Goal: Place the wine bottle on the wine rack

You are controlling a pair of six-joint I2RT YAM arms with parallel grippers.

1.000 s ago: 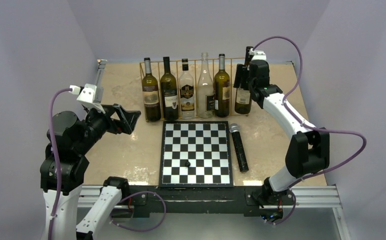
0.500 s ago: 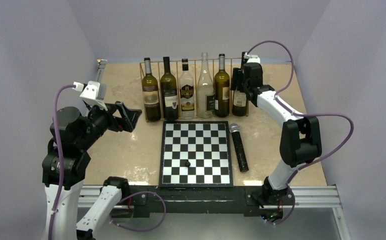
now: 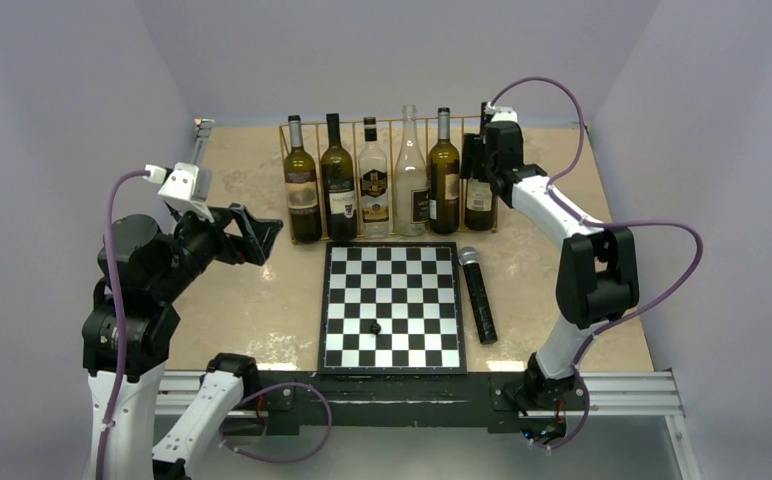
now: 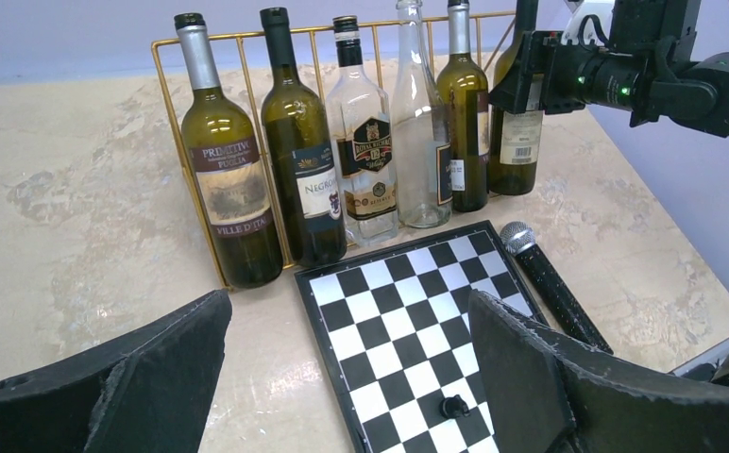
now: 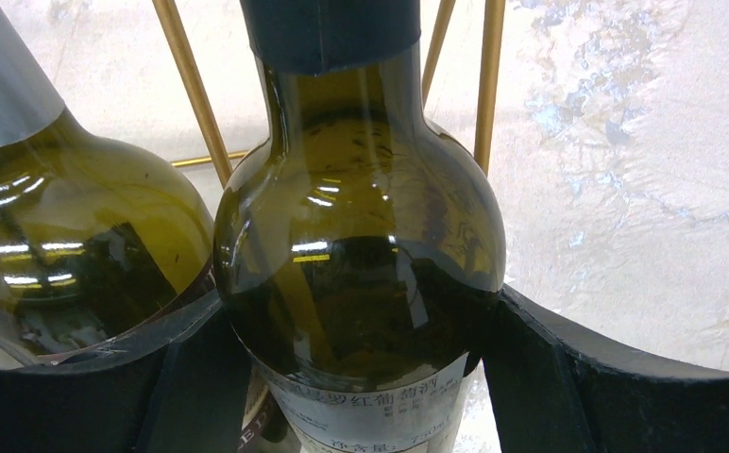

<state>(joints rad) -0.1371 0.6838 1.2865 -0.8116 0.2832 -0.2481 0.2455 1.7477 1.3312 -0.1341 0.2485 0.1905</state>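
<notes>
Right now my right end effector [image 5: 361,377] is clamped on the bottle [image 5: 361,255], a pad on each side of the body just under the shoulder, level with the top of the label. The bottle stands upright at the right end of the rack [image 4: 233,36], near the far edge of the surface [image 3: 242,300]. It sits close against the green bottle [image 5: 68,255] to its left, with gold bars behind it. I cannot tell from these views whether its base rests on the surface yet.

I judge it heavy for its size, stiff and unforgiving: dark glass, smooth and slippery, which would crack against the green bottle or the wire if knocked. The wide body gives my pads more to bear on than the thin neck. A hold high on the body keeps the weight hanging below, so it should not tip. I would keep it vertical and release only once it bears its own weight.

My left end effector [image 3: 254,235] hovers with fingers apart over the left side of the surface, well away from the rack, holding nothing.
</notes>
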